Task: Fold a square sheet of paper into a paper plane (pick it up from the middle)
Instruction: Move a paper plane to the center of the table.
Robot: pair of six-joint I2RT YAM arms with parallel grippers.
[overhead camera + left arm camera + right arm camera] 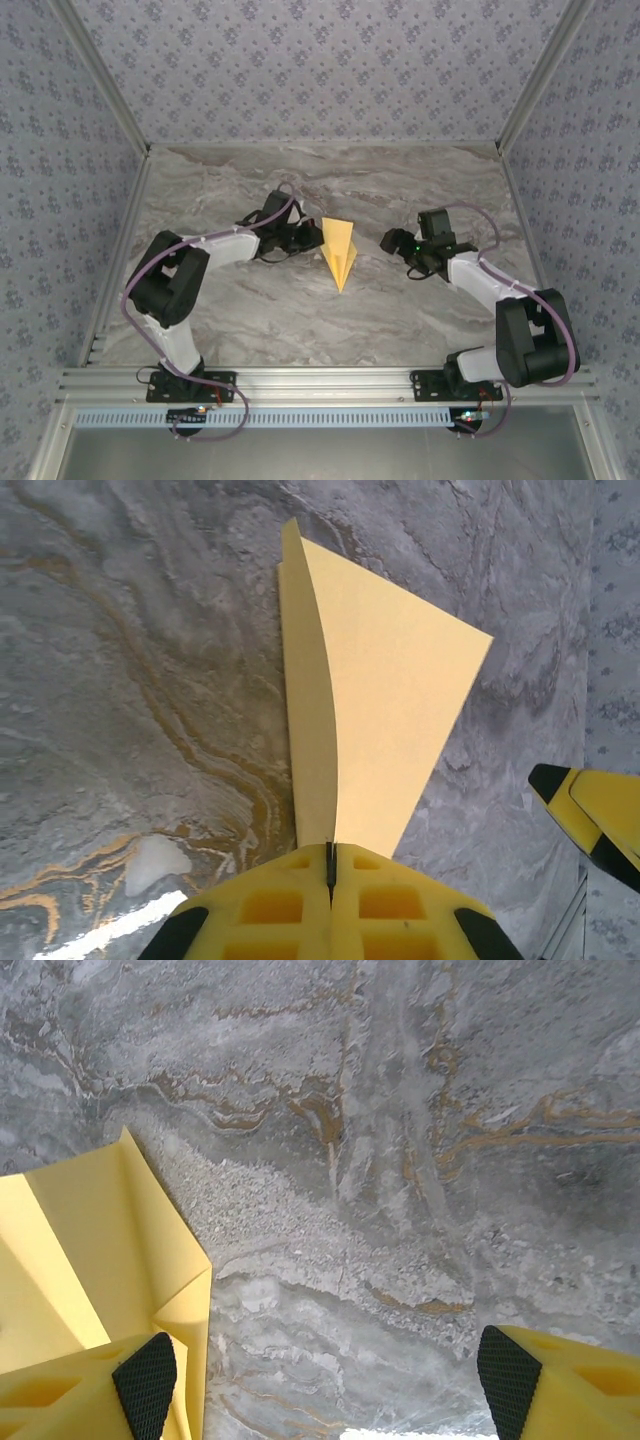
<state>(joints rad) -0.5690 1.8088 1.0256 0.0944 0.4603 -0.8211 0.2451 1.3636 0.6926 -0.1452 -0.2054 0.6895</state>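
Aluminium rail point(320, 380), then grey marble table point(250, 320) bearing paper plane point(340, 250), patterned walls point(320, 60) around

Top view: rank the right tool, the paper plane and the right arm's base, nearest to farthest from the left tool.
1. paper plane, pinched in the shut left tool, at the centre.
2. right tool, open, just across the plane on its right side.
3. right arm's base, at the near right, bottom of the view.
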